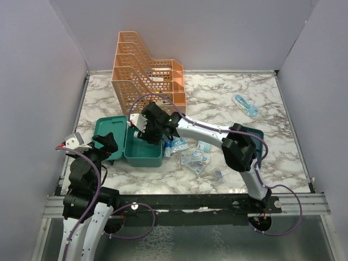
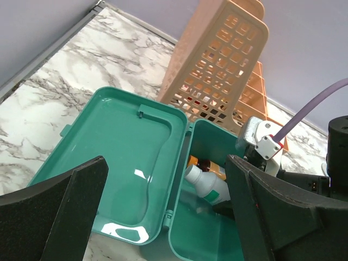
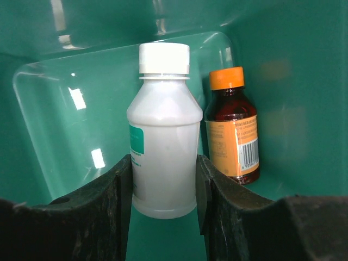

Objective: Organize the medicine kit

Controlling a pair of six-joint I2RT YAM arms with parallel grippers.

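- right gripper (image 3: 163, 174) fingers pinch the white bottle (image 3: 163, 136) from both sides, down inside the medicine kit (image 1: 142, 156).
- brown bottle (image 3: 232, 130) with an orange cap sits just beside it, on the right in my wrist view.
- left gripper (image 2: 166, 163) hangs over the open lid (image 2: 117, 152), fingers spread wide.
- kit rests on the marble table (image 1: 244, 103), left of centre, just in front of the orange rack (image 1: 147, 76).
- i see loose packets (image 1: 194, 159) right of the kit.

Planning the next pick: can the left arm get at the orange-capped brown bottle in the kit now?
Probably not: the right claw, gripping the white bottle, blocks the kit above the brown bottle beside it.
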